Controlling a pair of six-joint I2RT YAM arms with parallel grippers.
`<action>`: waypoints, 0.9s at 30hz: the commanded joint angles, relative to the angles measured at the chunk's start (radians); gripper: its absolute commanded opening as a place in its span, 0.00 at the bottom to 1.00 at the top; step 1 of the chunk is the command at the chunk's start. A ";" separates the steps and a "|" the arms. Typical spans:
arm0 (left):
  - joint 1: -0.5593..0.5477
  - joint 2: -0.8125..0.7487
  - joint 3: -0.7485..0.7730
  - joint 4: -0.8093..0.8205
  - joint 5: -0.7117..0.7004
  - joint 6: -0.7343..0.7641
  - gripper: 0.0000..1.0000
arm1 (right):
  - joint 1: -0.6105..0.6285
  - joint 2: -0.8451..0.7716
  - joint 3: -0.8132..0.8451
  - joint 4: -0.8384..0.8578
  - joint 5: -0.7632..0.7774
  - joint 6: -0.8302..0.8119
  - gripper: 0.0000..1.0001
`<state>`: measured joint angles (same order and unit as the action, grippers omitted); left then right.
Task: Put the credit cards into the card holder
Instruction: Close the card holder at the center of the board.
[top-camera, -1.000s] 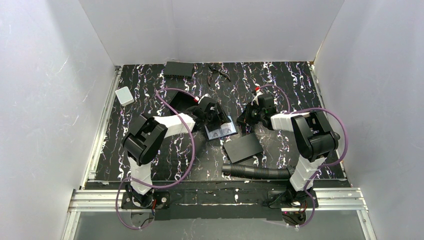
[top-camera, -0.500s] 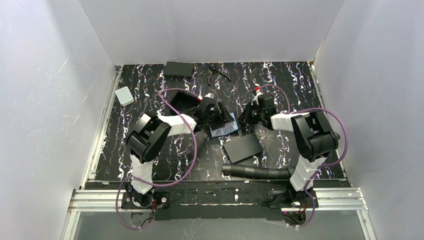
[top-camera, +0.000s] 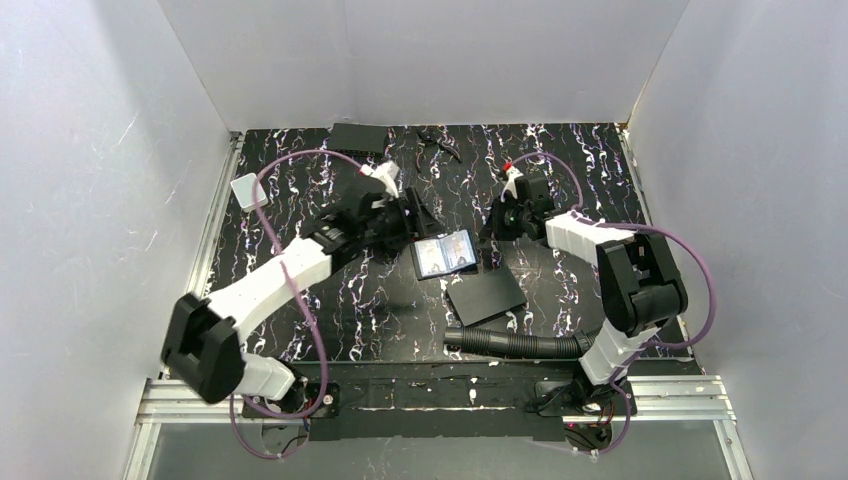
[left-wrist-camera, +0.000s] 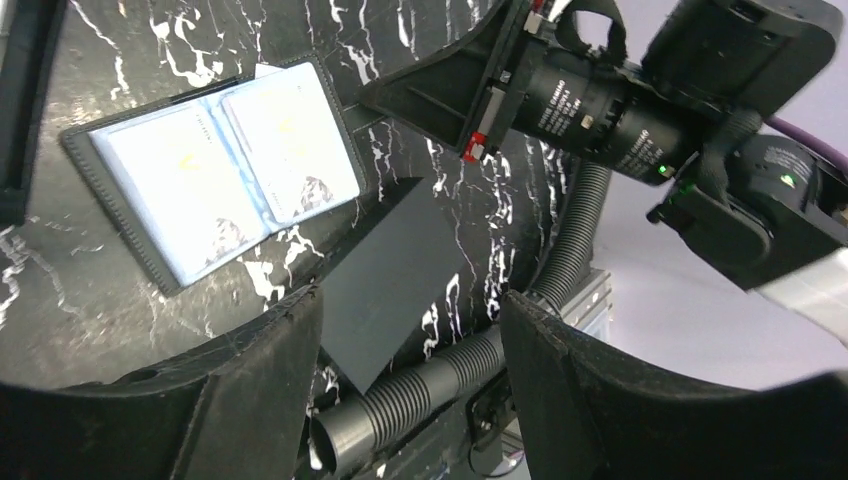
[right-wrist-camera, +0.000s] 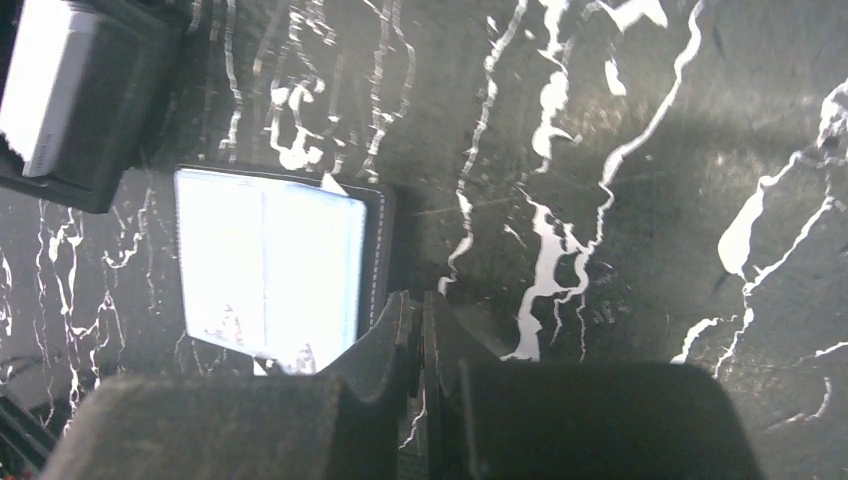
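Note:
The card holder (top-camera: 443, 257) lies open mid-table, a black stitched wallet. Two pale-blue credit cards sit side by side in it, one (left-wrist-camera: 178, 198) in its left half and one (left-wrist-camera: 292, 143) in its right. In the right wrist view the cards (right-wrist-camera: 268, 265) glare white. My left gripper (top-camera: 413, 216) hovers just back-left of the holder, open and empty (left-wrist-camera: 405, 315). Pointing down, my right gripper (top-camera: 496, 238) is shut, its tips (right-wrist-camera: 420, 305) right beside the holder's right edge (right-wrist-camera: 383, 250). Whether they touch it I cannot tell.
A larger matte black flat sheet (top-camera: 485, 293) lies just in front of the holder. A black corrugated hose (top-camera: 515, 343) runs along the near edge. A white box (top-camera: 245, 188) sits at far left, with a black box (top-camera: 358, 135) and a dark tool (top-camera: 437, 140) at the back.
My left gripper has lifted off the card holder and drawn back to the left as that arm stretched out. The holder now shows both cards uncovered. The right gripper barely moved.

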<state>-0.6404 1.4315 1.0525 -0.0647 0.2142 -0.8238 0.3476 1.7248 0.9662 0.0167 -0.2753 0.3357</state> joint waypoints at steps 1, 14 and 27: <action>0.036 -0.180 -0.101 -0.162 0.023 0.044 0.64 | 0.097 -0.098 0.100 -0.107 0.078 -0.109 0.01; 0.160 -0.503 -0.272 -0.389 -0.043 0.066 0.60 | 0.468 0.008 0.280 -0.171 0.371 0.022 0.01; 0.184 -0.402 -0.532 -0.159 -0.009 -0.068 0.49 | 0.581 -0.069 0.277 -0.298 0.381 -0.013 0.01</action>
<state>-0.4677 0.9502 0.5599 -0.3503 0.1583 -0.8796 0.8655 1.7238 1.2171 -0.2519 0.0599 0.3262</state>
